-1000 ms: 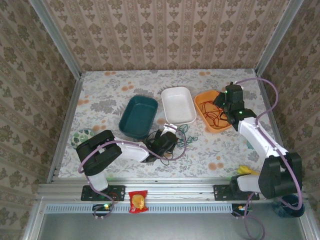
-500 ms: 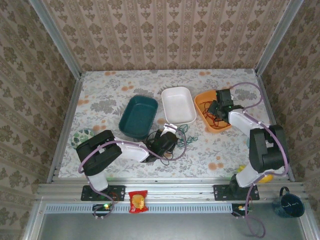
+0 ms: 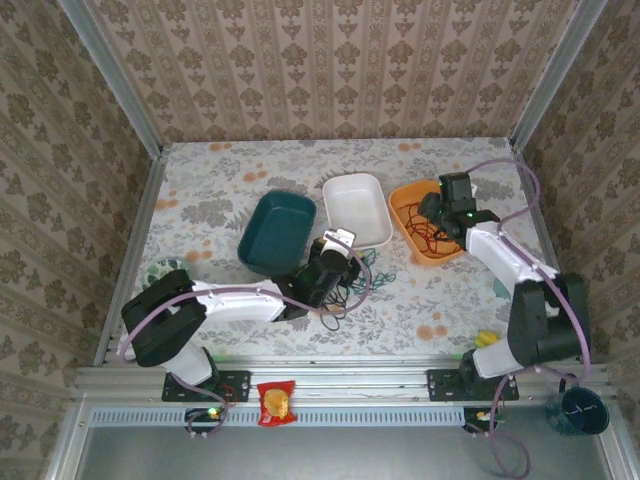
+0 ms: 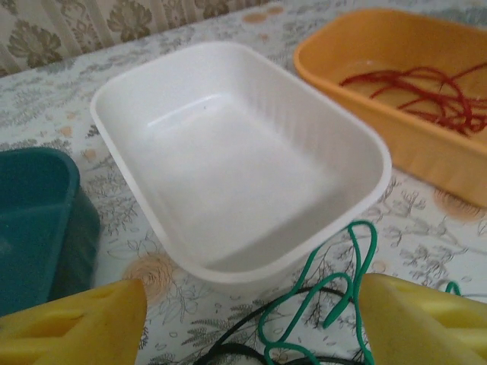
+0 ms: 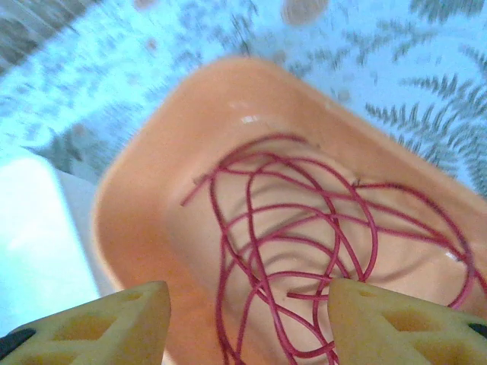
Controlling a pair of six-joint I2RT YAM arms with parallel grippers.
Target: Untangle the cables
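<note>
On the flower-patterned table (image 3: 220, 180) three shallow plastic trays stand in a row: a dark teal tray (image 3: 275, 230), a white rectangular tray (image 3: 357, 205) and an orange tray (image 3: 400, 195).

The thin red cable (image 5: 319, 251) lies as a loose bundle of loops on the bottom of the orange tray. The right pincer (image 5: 243, 319) hangs just over this tray. Its two yellow fingers (image 5: 84, 319) stand well apart and they grip nothing; the red loops lie below them.

The thin green cable (image 4: 361, 226) and the thin black cable (image 3: 335, 310) lie together on the table, just in front of the near edge of the white tray, and they cross each other. The left pincer (image 4: 251, 319) is well above this small tangle and faces the white tray. Its jaws are wide open. The green loop shows below between the fingers, close to the right one, but the pincer has hold of nothing.

In the left wrist view the teal tray (image 4: 30, 213) is just beside the white tray (image 4: 228, 152), and the orange tray (image 4: 358, 68) with the red cable (image 4: 426, 91) is on the other side.
</note>
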